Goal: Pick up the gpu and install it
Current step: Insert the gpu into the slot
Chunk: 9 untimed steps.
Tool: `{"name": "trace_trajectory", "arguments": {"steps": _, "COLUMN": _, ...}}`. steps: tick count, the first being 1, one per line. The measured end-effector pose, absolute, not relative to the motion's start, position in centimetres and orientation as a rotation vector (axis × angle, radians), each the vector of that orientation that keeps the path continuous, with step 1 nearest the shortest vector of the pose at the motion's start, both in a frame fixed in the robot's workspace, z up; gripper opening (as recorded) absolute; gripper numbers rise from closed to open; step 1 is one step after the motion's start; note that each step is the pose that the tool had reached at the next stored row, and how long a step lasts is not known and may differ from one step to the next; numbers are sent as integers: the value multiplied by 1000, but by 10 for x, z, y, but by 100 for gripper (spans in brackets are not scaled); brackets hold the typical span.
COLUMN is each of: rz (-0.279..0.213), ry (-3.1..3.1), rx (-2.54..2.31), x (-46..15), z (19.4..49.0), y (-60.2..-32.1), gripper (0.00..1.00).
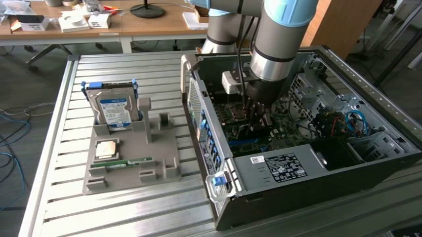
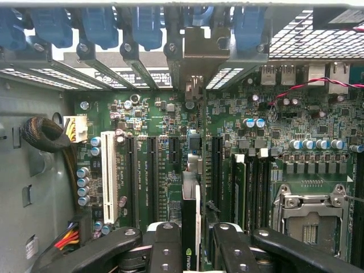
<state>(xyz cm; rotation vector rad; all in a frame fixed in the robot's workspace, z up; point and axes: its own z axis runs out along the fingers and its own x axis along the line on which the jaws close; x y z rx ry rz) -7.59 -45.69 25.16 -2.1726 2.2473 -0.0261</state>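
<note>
1. Slatted metal bench (image 1: 132, 207) is carrying an open computer case (image 1: 316, 163) on the exterior view's right and a grey fixture (image 1: 151, 148) on its left, with desks standing behind.
2. I am reaching down into the case, and my gripper (image 1: 254, 116) is hanging just above the motherboard (image 2: 148, 125).
3. My gripper (image 2: 192, 230) is clamping the gpu (image 2: 191, 199): one black finger (image 2: 165, 244) is pressing on each flat side of the card.
4. The gpu is standing edge-on between my fingers, running away from me across the board, between the long dark slots (image 2: 154, 170) and toward the row of blue clips (image 2: 148, 23) at the case's rear wall.
5. I cannot tell whether the card's lower edge is touching a slot or hanging just above one, because my fingers are covering its near end.
6. In the exterior view my arm is hiding the card.
7. On the fixture, the hard drive (image 1: 113, 111) is standing upright and the green memory stick (image 1: 122, 163) is standing on its long edge, both well apart from my gripper.
</note>
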Motion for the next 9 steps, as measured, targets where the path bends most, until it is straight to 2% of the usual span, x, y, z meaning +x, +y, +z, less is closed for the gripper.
{"name": "trace_trajectory", "arguments": {"steps": 9, "rz": -26, "ry": 2247, "rx": -2173, "x": -76, "z": 252, "y": -457, "gripper": 26}}
